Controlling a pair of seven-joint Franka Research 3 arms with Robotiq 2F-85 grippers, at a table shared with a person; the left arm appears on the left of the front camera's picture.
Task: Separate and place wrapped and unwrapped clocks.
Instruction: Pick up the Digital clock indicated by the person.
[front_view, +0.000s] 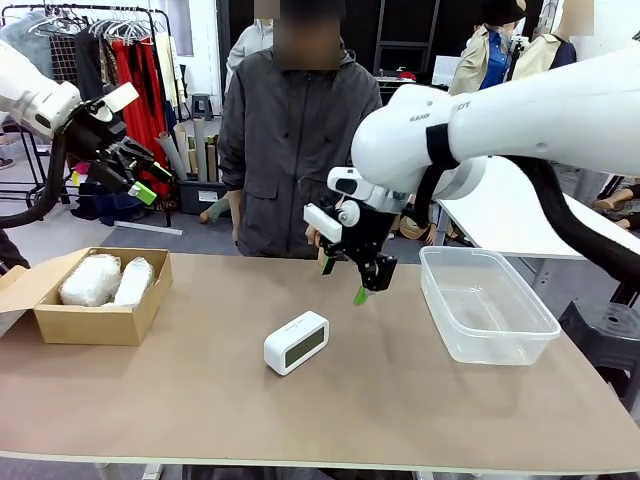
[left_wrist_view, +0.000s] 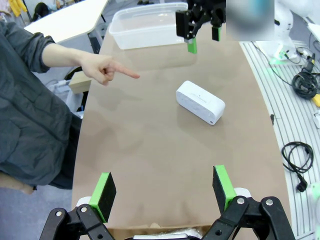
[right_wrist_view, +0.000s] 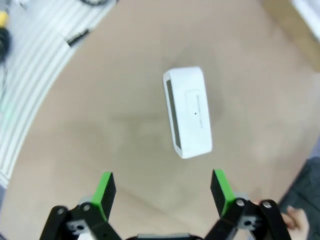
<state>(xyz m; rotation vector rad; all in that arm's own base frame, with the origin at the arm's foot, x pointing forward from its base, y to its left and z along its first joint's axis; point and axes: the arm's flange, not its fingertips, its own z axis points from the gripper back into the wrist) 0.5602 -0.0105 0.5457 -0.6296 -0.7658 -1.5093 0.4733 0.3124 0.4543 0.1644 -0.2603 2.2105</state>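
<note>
We take the clear tub (front_view: 441, 300) as our mark. The bare clock (front_view: 296, 342) stands on the table (front_view: 400, 410) to the robot's left of the tub, apart from it and a little nearer the robot's edge. The two wrapped clocks (front_view: 110, 281) lie side by side in the cardboard box (front_view: 100, 326), at the table end far from the tub.

Our right gripper (front_view: 344, 281) hangs in the air near the tub's far left corner, its fingers spread wide and holding nothing. Our left gripper (front_view: 148, 177) is raised high beyond the box, well apart from the tub, also wide open and empty. We judge the right arm the nearer one by far.

In the right wrist view the clock sits ahead of the green pads (right_wrist_view: 104, 192), a little toward the right-hand one. Its long axis runs almost straight away from the fingers, so their closing line would cross its short width. Its dark screen faces the robot's side of the table, turned partly toward the tub's end. The long axis runs aslant from the robot's edge toward the tub's far end.

The person's hand (left_wrist_view: 102, 68) points a finger over the table on the clock's side of the tub. We judge that the next move is a descent over the clock.
</note>
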